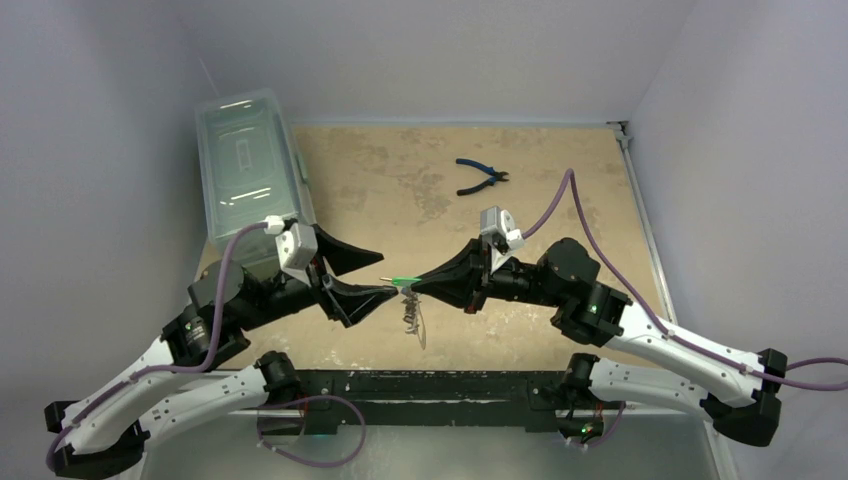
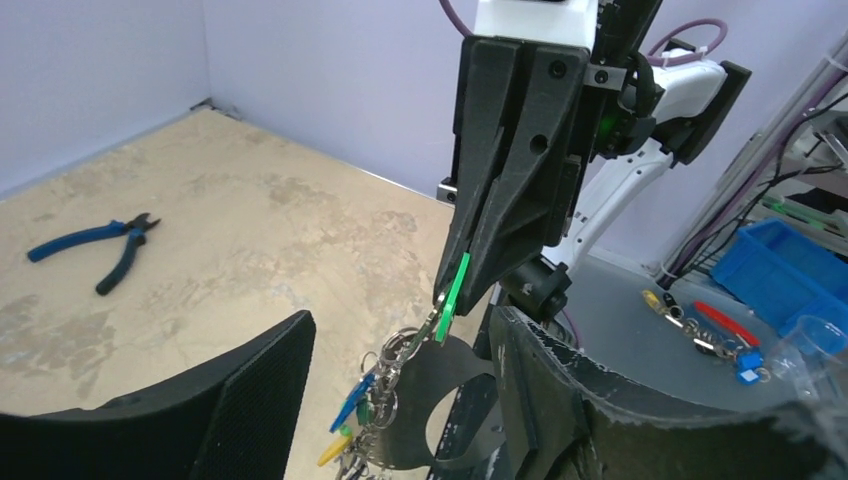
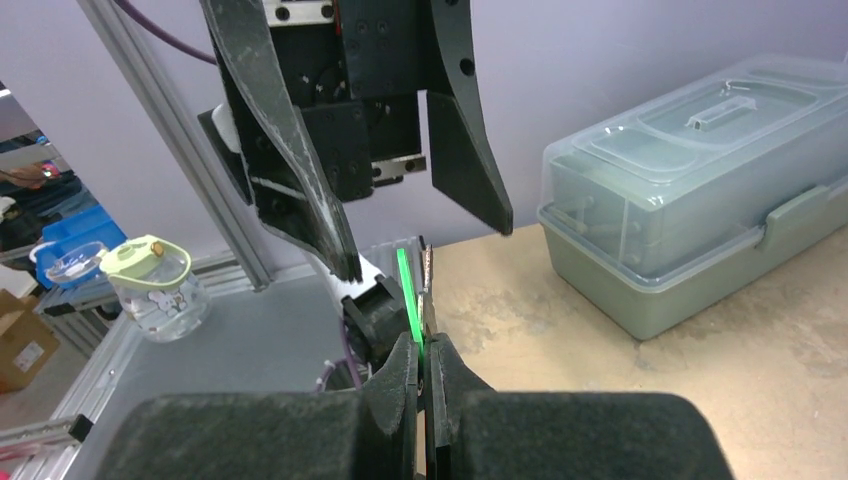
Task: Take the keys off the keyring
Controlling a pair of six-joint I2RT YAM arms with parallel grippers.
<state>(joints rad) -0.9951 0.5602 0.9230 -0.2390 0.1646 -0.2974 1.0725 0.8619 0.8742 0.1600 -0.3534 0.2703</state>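
The right gripper point(image 3: 425, 352) is clamped on a green key point(image 3: 405, 285) at the centre of the top view. The key's long axis points left toward the left gripper point(image 1: 388, 275), whose jaws stand apart near its free end. The keyring point(image 1: 419, 328) and other keys point(image 2: 358, 405) dangle below; how they link to it is too blurred to tell.

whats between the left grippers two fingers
The free end of the green key pinched in the right gripper. The left wrist view shows it.
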